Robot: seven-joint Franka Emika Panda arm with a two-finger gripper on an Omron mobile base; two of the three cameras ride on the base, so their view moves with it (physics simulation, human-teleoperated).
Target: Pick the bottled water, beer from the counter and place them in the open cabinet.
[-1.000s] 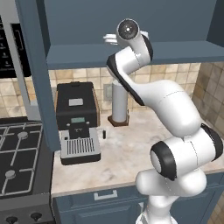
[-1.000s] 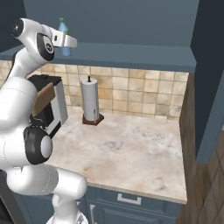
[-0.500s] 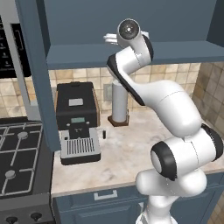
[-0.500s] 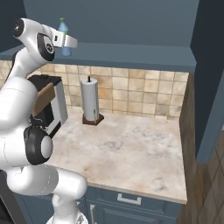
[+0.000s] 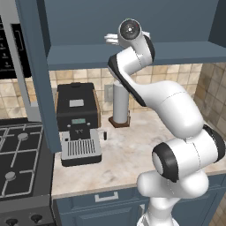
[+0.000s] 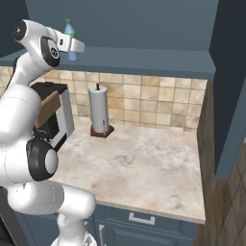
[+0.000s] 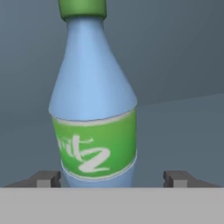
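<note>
The bottled water [image 7: 94, 113], light blue with a green cap and green label, stands upright on the shelf of the open cabinet [image 6: 144, 60]. My gripper [image 7: 111, 178] is open around its base, with a gap between the bottle and each fingertip [image 7: 46, 178]. From the right base view the bottled water [image 6: 71, 41] stands at the shelf's left end with the gripper [image 6: 73, 46] at it. In the left base view the gripper [image 5: 112, 39] reaches onto the shelf [image 5: 79, 57]. The beer is out of view. The counter [image 5: 132, 145] lies below.
A black coffee machine [image 5: 78, 121] and a paper towel roll [image 5: 120, 103] stand on the counter [image 6: 139, 158] under the shelf. A stove [image 5: 20, 159] lies at the left. Tall cabinet doors [image 5: 37, 66] [image 6: 230, 86] hang open at both sides.
The gripper's jaws are still open around the bottled water, which stands on the shelf. The arm has hardly moved.
</note>
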